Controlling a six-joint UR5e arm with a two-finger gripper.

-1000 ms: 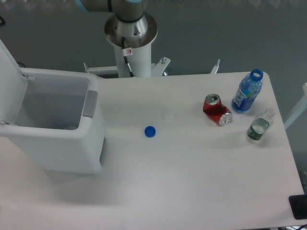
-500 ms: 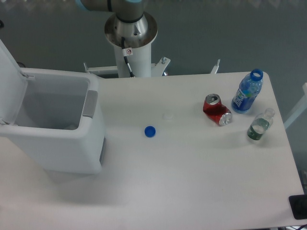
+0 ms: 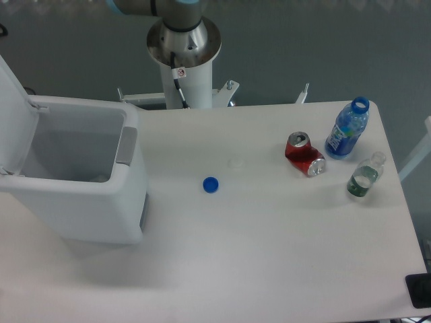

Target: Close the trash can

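Even, diffuse overhead light fills the scene, bright yet slightly hazy. The flat white table top (image 3: 269, 235) looks washed out, with low contrast and no hard glare. Soft, faint shadows sit beside the large boxy white plastic trash can (image 3: 101, 202) and the crushed red soda can (image 3: 304, 154). Focus is mildly soft throughout.

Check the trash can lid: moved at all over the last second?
No. The lid stands open, same angle against the trash can rim and the table edge in all frames.
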